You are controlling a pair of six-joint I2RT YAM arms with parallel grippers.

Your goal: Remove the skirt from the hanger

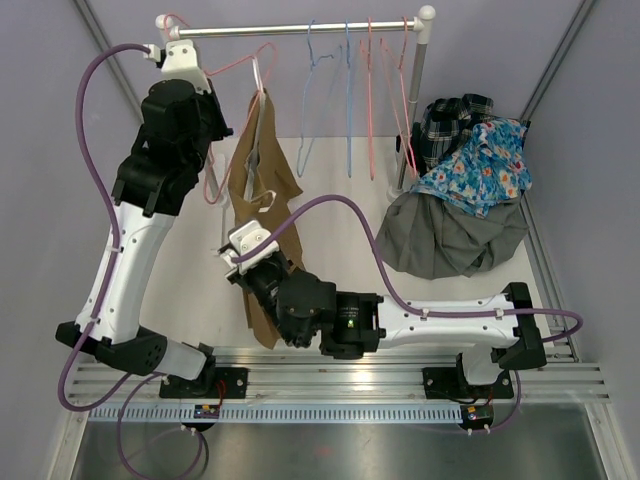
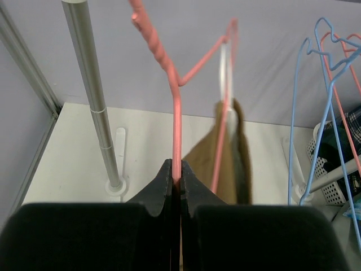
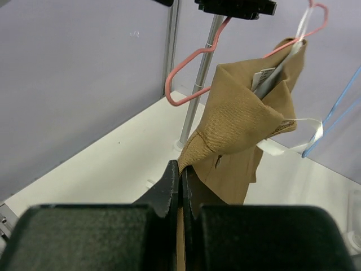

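Tan twill skirt [image 1: 262, 170] hangs on a pink wire hanger [image 2: 176, 113] near the silver rail [image 1: 300, 30], toward eleven o'clock over the white surface [image 1: 190, 270] in the top view, well apart from the heap of checked, floral and grey garments [image 1: 465, 200] at two o'clock. The left claw [image 2: 176, 169] is clamped on the hanger's wire, apparently to steady it, while the right claw [image 3: 180, 169] is pinched on the skirt's lower cloth, likely to pull it free. A small white tag [image 3: 262, 76] shows inside the waistband, its writing too small to read.
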